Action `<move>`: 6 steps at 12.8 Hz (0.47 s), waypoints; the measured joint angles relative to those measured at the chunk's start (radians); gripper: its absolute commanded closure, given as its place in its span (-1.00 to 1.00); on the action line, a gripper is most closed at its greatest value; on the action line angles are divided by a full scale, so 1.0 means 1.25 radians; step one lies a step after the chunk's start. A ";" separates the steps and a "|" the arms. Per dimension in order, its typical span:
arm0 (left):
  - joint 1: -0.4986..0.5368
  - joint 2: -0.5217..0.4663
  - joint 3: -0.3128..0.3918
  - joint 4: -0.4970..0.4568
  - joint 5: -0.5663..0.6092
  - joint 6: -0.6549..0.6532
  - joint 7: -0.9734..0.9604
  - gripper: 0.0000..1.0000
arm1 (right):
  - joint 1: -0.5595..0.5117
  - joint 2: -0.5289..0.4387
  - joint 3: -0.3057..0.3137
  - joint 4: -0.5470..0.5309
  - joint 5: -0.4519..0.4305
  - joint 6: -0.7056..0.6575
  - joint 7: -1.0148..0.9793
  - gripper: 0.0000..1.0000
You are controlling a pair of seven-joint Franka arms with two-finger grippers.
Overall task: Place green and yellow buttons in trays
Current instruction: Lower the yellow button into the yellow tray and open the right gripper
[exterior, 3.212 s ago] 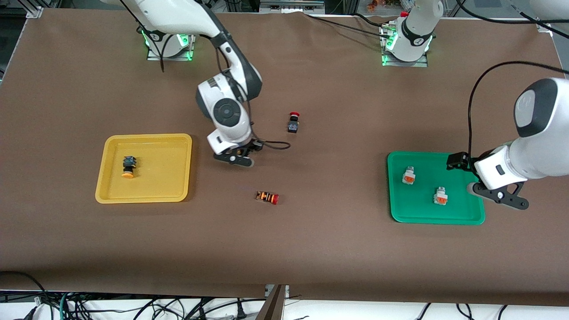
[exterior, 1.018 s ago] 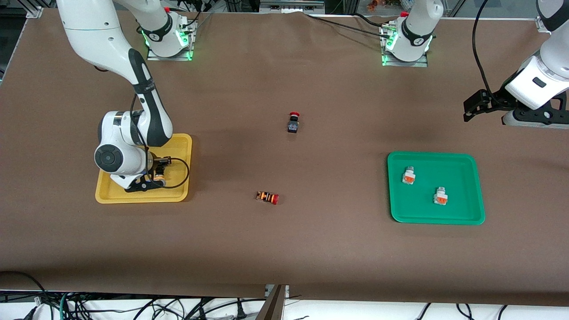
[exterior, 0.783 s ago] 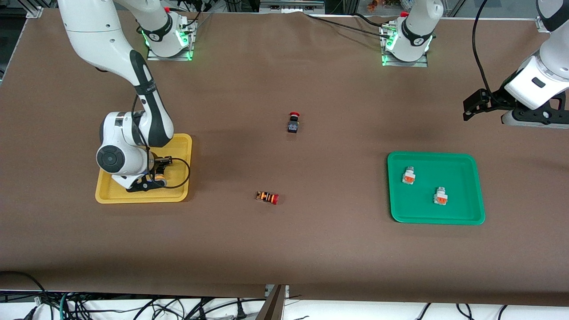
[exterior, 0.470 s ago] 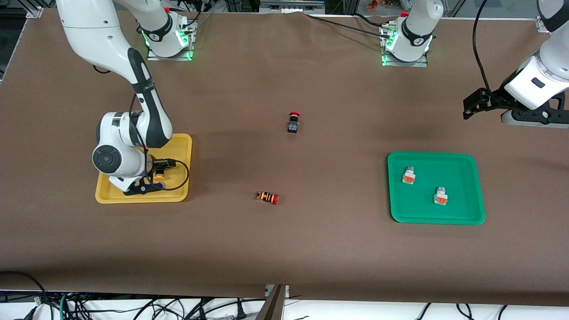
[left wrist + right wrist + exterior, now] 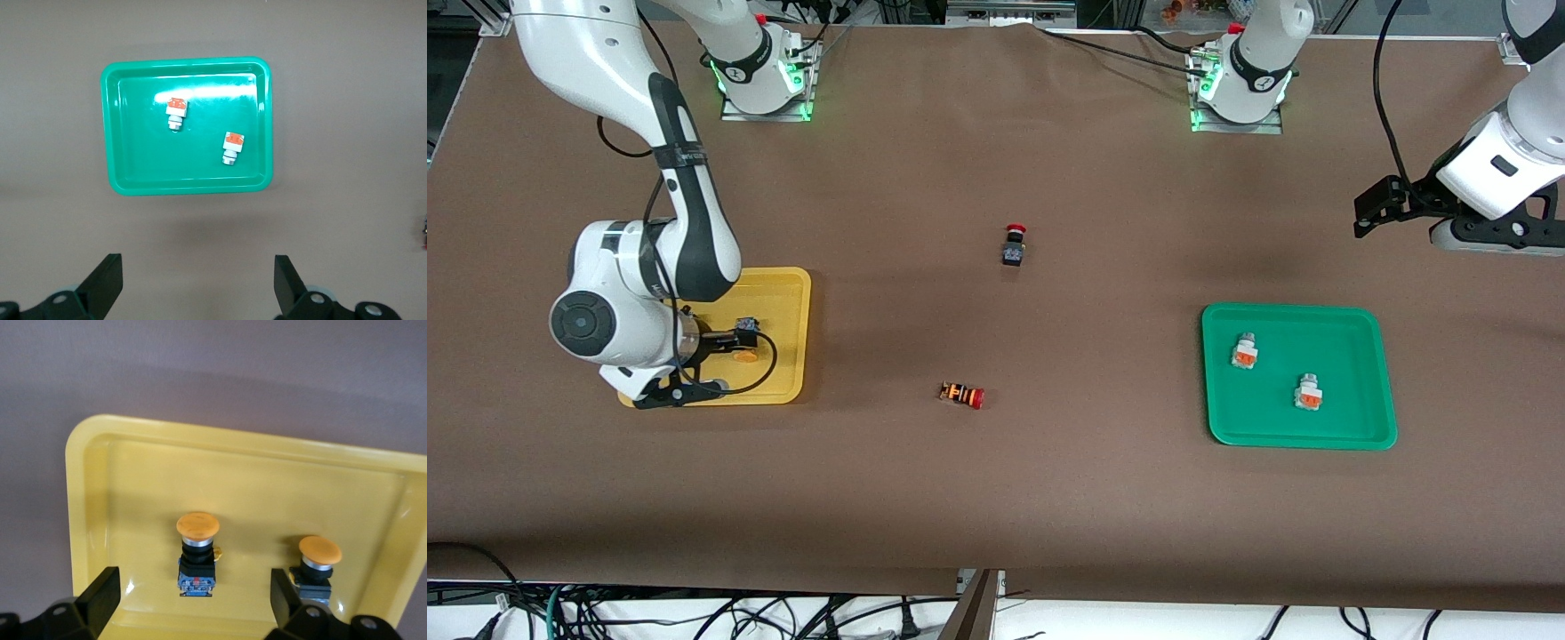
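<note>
Two yellow-capped buttons (image 5: 197,553) (image 5: 316,567) now lie in the yellow tray (image 5: 253,457), the second released since a second ago. The right claw (image 5: 190,600), now open, has drawn back over the tray's nearer edge. Two white-bodied buttons (image 5: 1244,350) (image 5: 1308,392) lie in the green tray (image 5: 1352,329). The left claw (image 5: 197,293) waits open, raised, toward the left arm's end of the surface (image 5: 1094,498).

Two dark-bodied buttons with round orange caps (image 5: 197,553) (image 5: 317,565) lie side by side, apart, in the yellow tray (image 5: 792,307). Two white-bodied buttons with orange faces (image 5: 1244,350) (image 5: 1307,392) lie in the green tray (image 5: 1352,324), the second at the first's 4 o'clock.
</note>
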 measured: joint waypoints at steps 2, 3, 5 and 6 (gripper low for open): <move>0.000 0.000 0.000 0.000 0.000 0.000 0.000 -1.00 | -0.002 -0.002 -0.002 0.010 0.000 -0.002 0.000 -0.99; 0.000 0.000 0.000 0.000 0.000 0.000 0.000 -1.00 | -0.002 -0.006 -0.001 0.013 0.000 -0.002 0.000 -0.99; 0.000 0.000 0.000 0.000 0.000 0.000 0.000 -1.00 | -0.004 -0.021 0.004 0.015 0.000 -0.007 0.001 -0.99; 0.000 0.000 0.000 0.000 0.000 0.000 0.000 -1.00 | -0.015 -0.031 0.017 0.015 0.000 -0.010 0.001 -0.99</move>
